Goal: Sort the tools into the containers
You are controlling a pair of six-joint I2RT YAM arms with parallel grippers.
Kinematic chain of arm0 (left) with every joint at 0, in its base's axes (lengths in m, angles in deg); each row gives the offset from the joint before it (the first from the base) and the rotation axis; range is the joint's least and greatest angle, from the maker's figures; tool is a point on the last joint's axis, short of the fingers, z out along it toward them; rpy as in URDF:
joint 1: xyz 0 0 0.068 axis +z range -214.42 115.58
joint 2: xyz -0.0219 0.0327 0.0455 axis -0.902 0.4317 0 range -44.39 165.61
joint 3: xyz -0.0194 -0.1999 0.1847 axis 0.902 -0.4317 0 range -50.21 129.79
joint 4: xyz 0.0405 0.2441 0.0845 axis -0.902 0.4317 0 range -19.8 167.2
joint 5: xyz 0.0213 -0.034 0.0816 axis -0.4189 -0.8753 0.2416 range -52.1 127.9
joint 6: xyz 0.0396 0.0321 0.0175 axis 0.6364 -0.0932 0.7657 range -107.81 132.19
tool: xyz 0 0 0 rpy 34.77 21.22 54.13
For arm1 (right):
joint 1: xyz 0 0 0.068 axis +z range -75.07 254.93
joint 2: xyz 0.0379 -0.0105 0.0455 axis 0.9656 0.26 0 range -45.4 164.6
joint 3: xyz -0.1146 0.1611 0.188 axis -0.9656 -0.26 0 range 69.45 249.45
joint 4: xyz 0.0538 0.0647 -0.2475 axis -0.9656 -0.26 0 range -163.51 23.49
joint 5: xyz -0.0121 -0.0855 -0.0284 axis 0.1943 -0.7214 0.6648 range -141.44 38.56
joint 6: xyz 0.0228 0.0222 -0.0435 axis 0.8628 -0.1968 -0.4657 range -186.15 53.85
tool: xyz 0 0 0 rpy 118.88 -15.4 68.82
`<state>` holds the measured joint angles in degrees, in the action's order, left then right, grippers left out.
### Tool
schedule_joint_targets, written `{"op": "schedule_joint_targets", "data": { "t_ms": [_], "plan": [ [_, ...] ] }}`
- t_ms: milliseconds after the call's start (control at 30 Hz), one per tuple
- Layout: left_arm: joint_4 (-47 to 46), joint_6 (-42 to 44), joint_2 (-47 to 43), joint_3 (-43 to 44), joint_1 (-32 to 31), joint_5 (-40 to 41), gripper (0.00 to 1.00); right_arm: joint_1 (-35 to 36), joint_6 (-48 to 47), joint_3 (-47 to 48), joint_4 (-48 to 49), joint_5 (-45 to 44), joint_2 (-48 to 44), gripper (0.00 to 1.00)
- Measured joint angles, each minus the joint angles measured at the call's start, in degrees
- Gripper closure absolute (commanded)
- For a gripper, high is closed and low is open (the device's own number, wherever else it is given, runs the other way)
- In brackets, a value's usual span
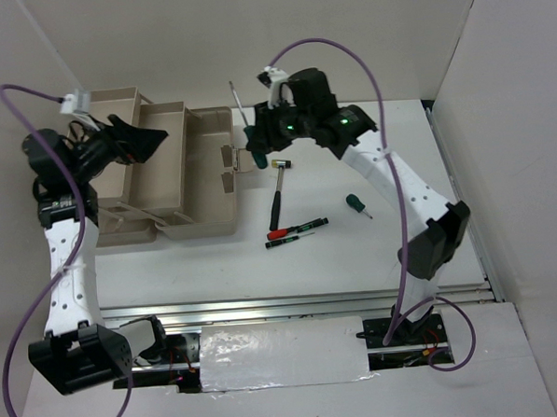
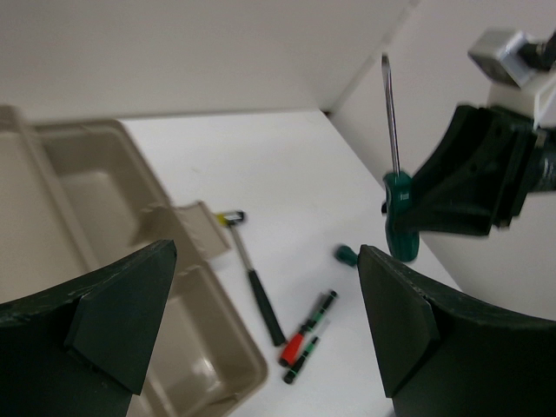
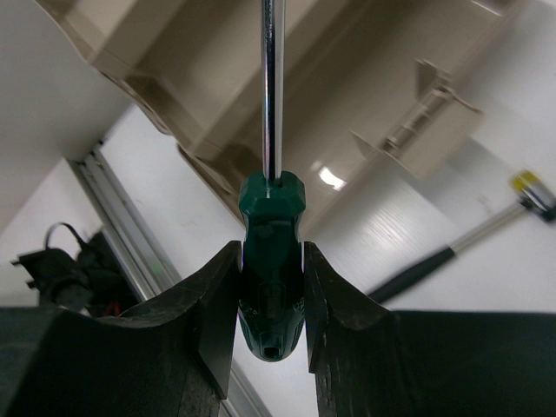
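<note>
My right gripper (image 1: 259,138) (image 3: 272,261) is shut on a green-handled screwdriver (image 1: 254,154) (image 3: 272,287), held in the air beside the right edge of the open beige toolbox (image 1: 207,128) (image 3: 365,78), its shaft pointing to the far side. It also shows in the left wrist view (image 2: 400,217). My left gripper (image 1: 142,141) (image 2: 261,321) is open and empty above the toolbox's left part (image 2: 78,191). On the table lie a black-handled mallet (image 1: 277,195) (image 2: 259,291), a red-handled screwdriver (image 1: 289,231) (image 2: 302,340), a thin black screwdriver (image 1: 288,241) and a stubby green screwdriver (image 1: 355,203) (image 2: 346,254).
White walls close the table at the back and on the right (image 1: 516,112). A metal rail (image 1: 293,306) runs along the near edge. The toolbox latch (image 1: 229,164) sticks out toward the mallet head (image 1: 281,163).
</note>
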<state>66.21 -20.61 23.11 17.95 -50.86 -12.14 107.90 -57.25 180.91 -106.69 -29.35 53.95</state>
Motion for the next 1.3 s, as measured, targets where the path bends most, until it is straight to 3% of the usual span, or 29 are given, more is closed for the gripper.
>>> {"op": "schedule_joint_targets", "data": {
  "t_ms": [133,333,733,867,933,967,1067,1133,1300],
  "plan": [
    [8.0,2.6,-5.4,5.8,7.1,8.0,0.01,6.6,6.6,8.6,3.1,-4.1,8.8,1.00],
    [15.9,6.6,-11.0,7.2,10.5,17.1,0.01,12.3,16.1,16.5,8.6,-8.0,20.0,1.00],
    [19.2,8.7,-11.9,-0.3,13.9,20.2,0.01,16.9,24.2,20.9,28.9,-12.7,32.0,0.99],
    [19.0,8.7,-12.1,-0.3,15.0,19.8,0.01,17.6,25.2,21.4,33.6,-13.6,35.3,0.83],
    [19.0,8.7,-12.3,-0.3,15.4,19.7,0.01,18.0,25.4,21.7,35.1,-14.0,36.9,0.60],
    [19.0,8.8,-12.3,-0.3,15.5,19.7,0.01,18.2,25.6,21.7,35.6,-14.2,37.7,0.42],
    [19.0,9.0,-12.3,-0.3,15.6,19.6,0.01,18.6,25.8,21.7,36.7,-14.6,39.1,0.16],
    [19.0,9.0,-12.3,-0.3,15.6,19.4,0.01,18.6,25.6,21.7,37.0,-14.8,39.5,0.11],
    [18.4,10.1,-11.6,-0.3,15.7,16.5,0.03,18.1,24.4,21.7,38.0,-14.8,39.1,0.10]
  ]
}}
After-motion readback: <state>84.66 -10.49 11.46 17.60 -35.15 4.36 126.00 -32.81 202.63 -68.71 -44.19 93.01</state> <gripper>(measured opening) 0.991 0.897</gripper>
